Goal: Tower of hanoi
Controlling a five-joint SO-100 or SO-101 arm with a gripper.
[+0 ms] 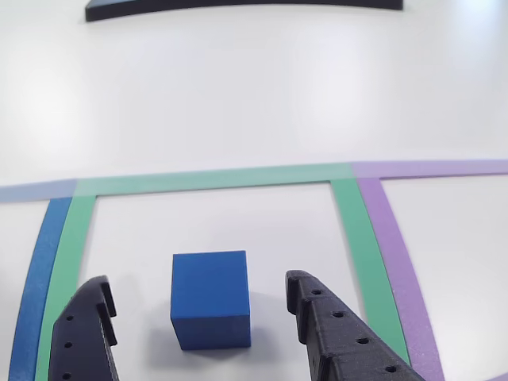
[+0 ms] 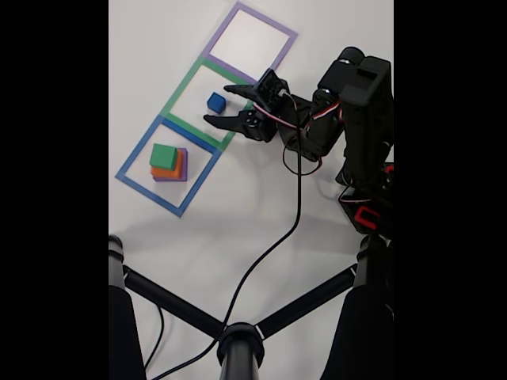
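On white table (image 1: 238, 95) inside green tape outline (image 1: 349, 230) — blue cube (image 1: 210, 298) between jaws spread wide, untouched.

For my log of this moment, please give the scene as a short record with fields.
blue cube: alone on the table inside the green tape square, between the open jaws, untouched
gripper: open, low beside the cube
stack: green block on salmon-orange block on purple block, inside the blue tape square
purple tape square: nothing inside
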